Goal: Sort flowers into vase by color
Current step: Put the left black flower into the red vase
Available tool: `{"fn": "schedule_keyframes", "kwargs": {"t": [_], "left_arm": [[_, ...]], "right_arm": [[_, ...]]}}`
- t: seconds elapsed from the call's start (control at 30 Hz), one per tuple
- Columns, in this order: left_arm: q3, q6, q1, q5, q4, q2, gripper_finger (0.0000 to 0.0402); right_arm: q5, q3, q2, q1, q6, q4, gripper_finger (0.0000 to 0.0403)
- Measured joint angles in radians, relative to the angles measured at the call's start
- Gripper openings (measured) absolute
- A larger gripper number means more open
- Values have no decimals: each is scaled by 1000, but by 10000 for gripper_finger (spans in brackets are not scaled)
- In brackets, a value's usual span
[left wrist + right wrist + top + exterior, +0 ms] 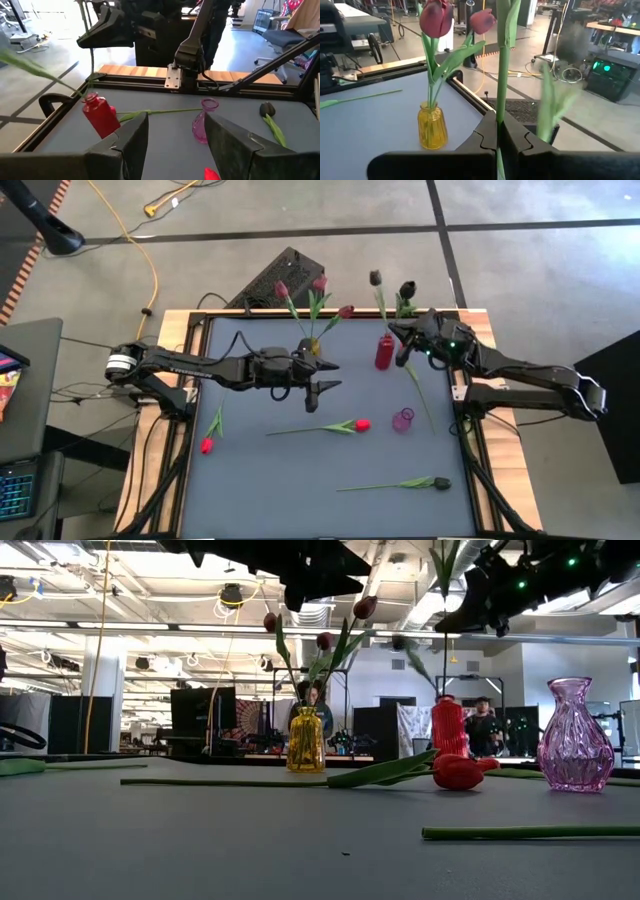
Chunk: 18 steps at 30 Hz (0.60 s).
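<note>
The right gripper is pressed together on the green stem of a dark-headed tulip, pinching it high above the far right part of the table. In the high view the right gripper sits just beside the red vase, and the long stem of another tulip, a red one, trails down across the mat toward the pink vase. A second dark tulip head shows close to the first, above the red vase; whether it stands in that vase cannot be told.

The left gripper hangs over the middle of the table with its fingers spread and nothing between them. It is just beside the yellow vase, which holds three maroon-pink tulips with green leaves. In the left wrist view the red vase and the pink vase both lie ahead of the spread fingers.

On the mat, a bright red tulip lies between the left gripper and the pink vase, its head near that vase. Another red tulip lies near the left edge. A dark tulip lies on its side near the front right. In the low view the yellow vase stands upright toward the back, the red vase to its right, and the pink vase nearest the right side. People show in the room beyond the table.
</note>
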Motion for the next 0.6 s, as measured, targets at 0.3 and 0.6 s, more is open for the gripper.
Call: {"fn": "schedule_keyframes", "kwargs": {"t": [0.3, 0.6], "left_arm": [[0, 12, 0, 3, -3, 0, 183], [0, 34, 0, 3, -4, 0, 183]], "right_arm": [[-1, 0, -2, 6, 38, -43, 27], [-1, 0, 27, 7, 48, -98, 28]]}}
